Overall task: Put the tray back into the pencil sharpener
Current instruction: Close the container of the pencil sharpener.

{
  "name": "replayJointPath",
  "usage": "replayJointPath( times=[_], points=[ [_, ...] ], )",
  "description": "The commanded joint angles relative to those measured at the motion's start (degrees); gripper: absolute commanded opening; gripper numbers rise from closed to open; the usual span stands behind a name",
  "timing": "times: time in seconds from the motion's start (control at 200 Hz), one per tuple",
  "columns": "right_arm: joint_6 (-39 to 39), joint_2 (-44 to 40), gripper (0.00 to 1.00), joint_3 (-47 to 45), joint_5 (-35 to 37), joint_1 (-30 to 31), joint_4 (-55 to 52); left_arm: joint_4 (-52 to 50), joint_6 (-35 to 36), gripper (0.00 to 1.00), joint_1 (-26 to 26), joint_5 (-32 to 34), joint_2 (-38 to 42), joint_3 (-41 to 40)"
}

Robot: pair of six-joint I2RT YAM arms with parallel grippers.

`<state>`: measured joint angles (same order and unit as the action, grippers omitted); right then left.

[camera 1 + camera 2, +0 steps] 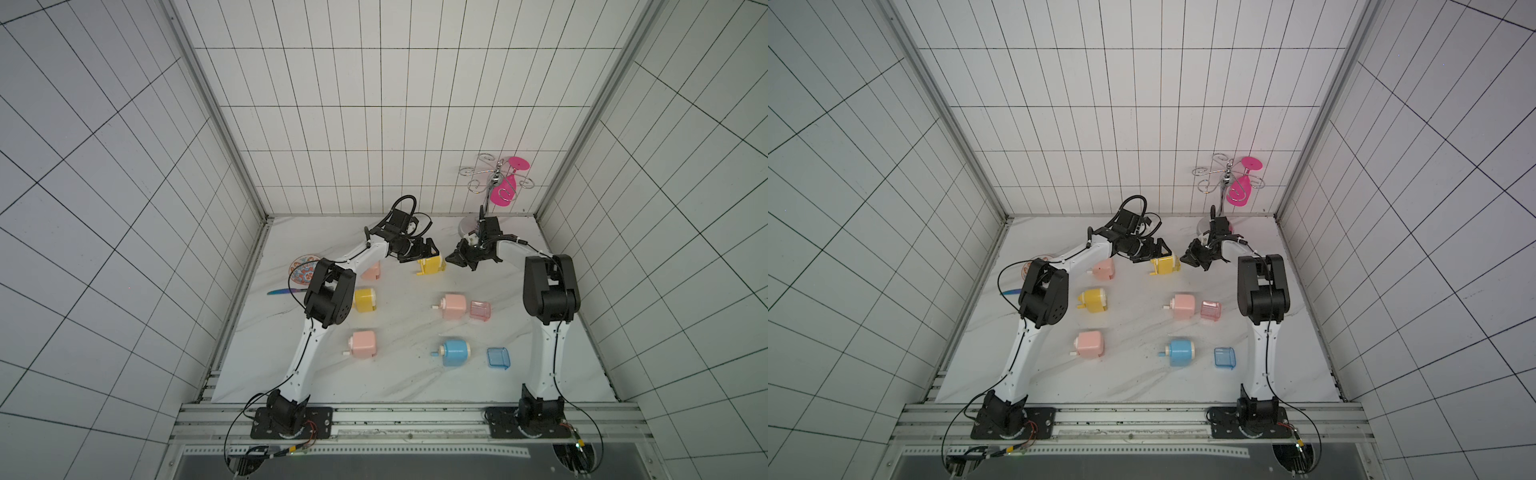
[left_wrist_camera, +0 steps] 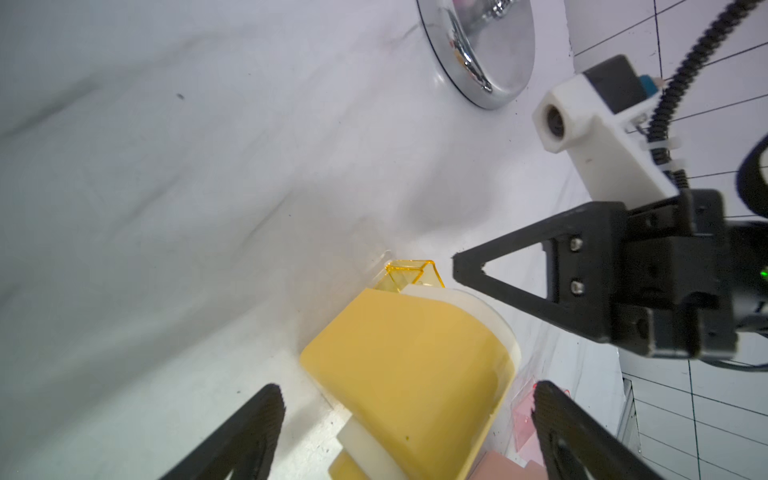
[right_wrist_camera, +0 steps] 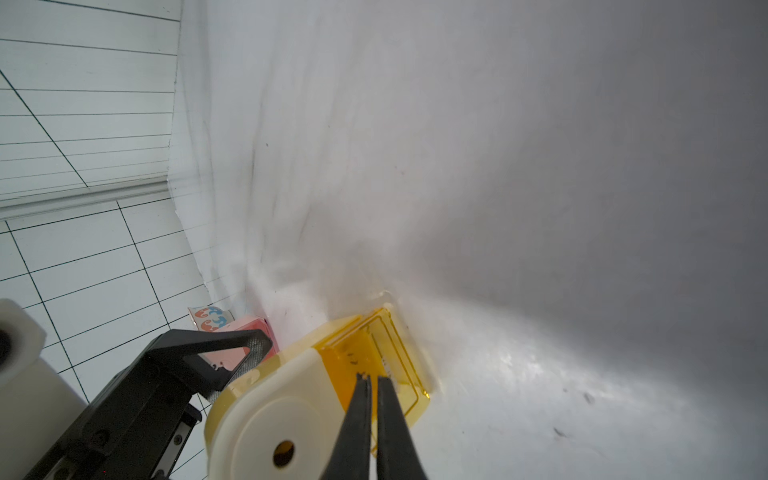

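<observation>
- The yellow tray [image 3: 395, 345] sits in the yellow pencil sharpener [image 1: 431, 266] at 12 o'clock on the worktop [image 1: 395, 374]. Its clear end shows at the opening, so it looks all but seated, and a last push may remain.
- The left gripper [image 2: 407, 392] has its fingers wide either side of the sharpener, gripping nothing. The right gripper [image 3: 374, 377] has its fingers pinched narrow at the tray's face.
- The pink tray [image 1: 480, 311] lies at 3 o'clock of the pink sharpener [image 1: 452, 306], and the blue tray [image 1: 498, 357] likewise beside the blue sharpener [image 1: 456, 352]. Both look empty.
</observation>
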<state>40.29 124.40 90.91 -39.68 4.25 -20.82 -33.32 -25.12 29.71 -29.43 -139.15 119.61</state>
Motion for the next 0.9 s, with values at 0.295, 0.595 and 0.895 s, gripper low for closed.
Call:
replayJointPath(
  times=[0.295, 0.595, 0.895],
  points=[
    [-3.4, -4.9, 0.08, -2.8, 2.3, -3.2, -3.3, -8.4, 33.8, 0.86, -0.7, 14.5, 10.4, 7.4],
    [-4.0, -4.2, 0.08, -3.3, 1.5, -3.8, -3.2, -16.4, 59.6, 0.87, 1.6, 13.1, 7.2, 11.8],
    [-4.2, -4.2, 0.08, -4.0, 1.0, -4.7, -3.1, -17.8, 63.0, 0.97, 5.7, 15.5, 3.5, 13.2]
  ],
)
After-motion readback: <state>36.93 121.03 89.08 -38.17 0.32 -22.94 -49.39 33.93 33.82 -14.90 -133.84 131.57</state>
